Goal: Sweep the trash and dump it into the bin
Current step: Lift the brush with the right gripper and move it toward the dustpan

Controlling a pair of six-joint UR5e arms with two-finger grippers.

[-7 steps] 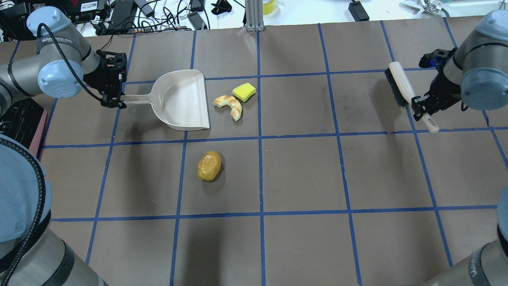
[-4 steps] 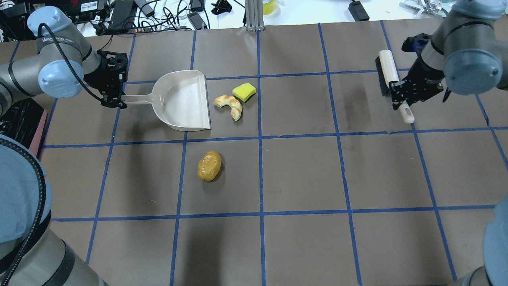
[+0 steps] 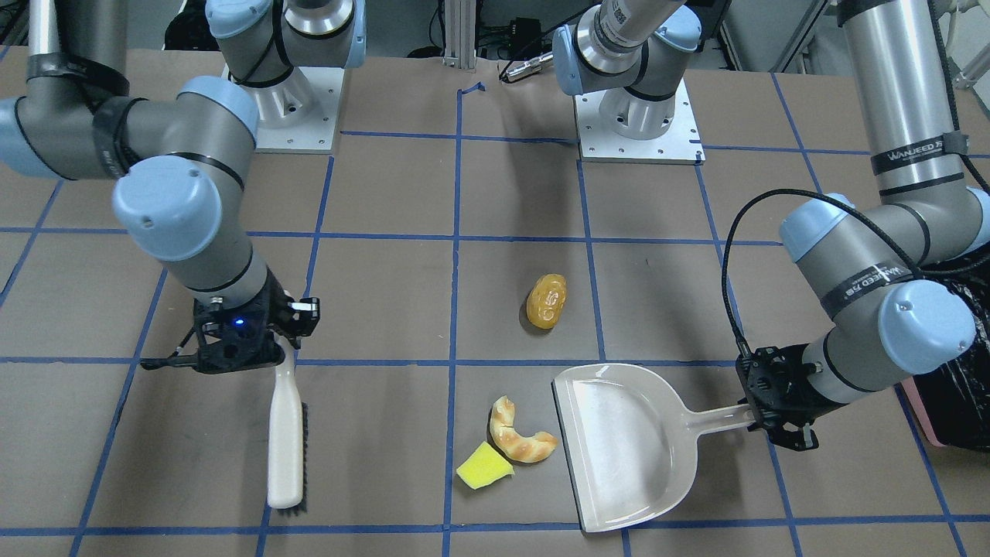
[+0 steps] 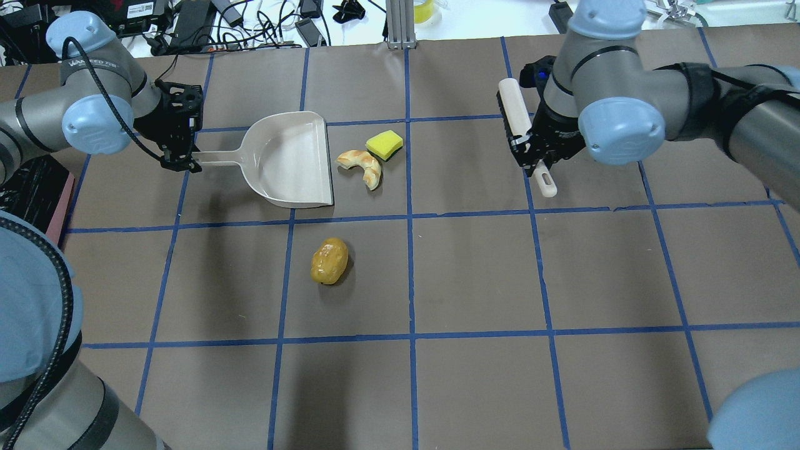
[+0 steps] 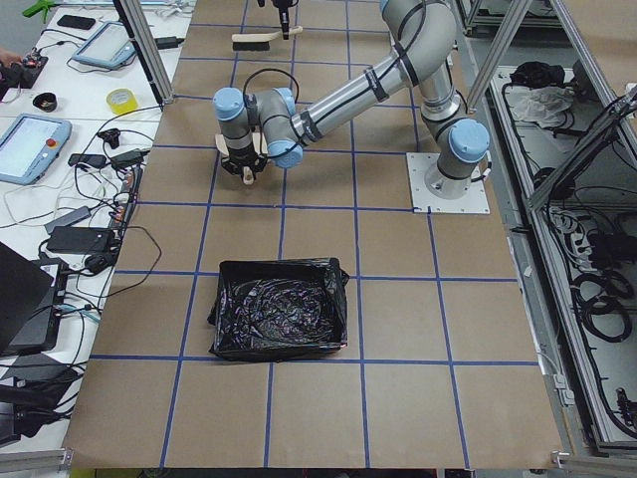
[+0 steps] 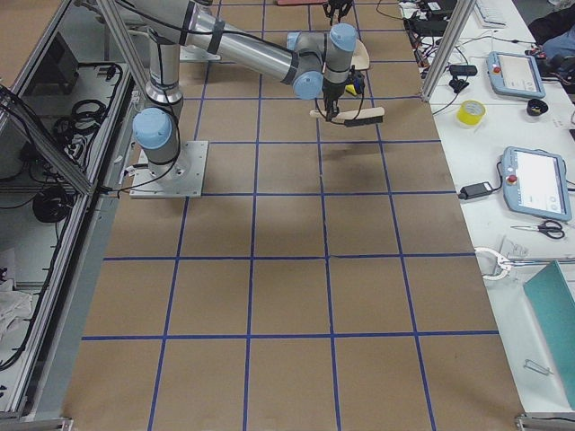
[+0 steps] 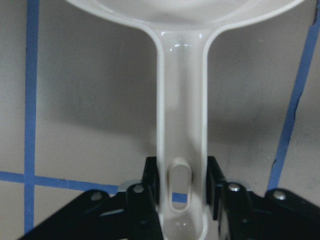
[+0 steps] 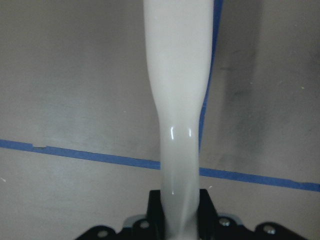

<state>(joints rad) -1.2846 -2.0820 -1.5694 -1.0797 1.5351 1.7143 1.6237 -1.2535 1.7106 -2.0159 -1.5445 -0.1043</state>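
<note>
The trash lies on the brown table: an amber lump point(image 4: 329, 260) point(image 3: 547, 300), a tan croissant piece point(image 4: 362, 166) point(image 3: 520, 437) and a yellow wedge point(image 4: 384, 144) point(image 3: 483, 466). My left gripper point(image 4: 181, 153) point(image 7: 182, 200) is shut on the handle of the off-white dustpan point(image 4: 290, 159) point(image 3: 626, 449), whose open edge faces the croissant. My right gripper point(image 4: 534, 150) point(image 8: 180, 215) is shut on the cream brush point(image 4: 514, 112) point(image 3: 283, 441), to the right of the wedge. The black-lined bin point(image 5: 281, 321) point(image 3: 955, 402) stands at the table's left end.
Cables, power bricks and an aluminium post point(image 4: 400, 25) sit beyond the table's far edge. The two arm bases point(image 3: 634, 116) are bolted at the robot's side. Blue tape lines grid the table top.
My right arm has carried the brush leftward from the table's right edge toward the trash and turned it more upright. The left arm, dustpan and trash have stayed in place.
</note>
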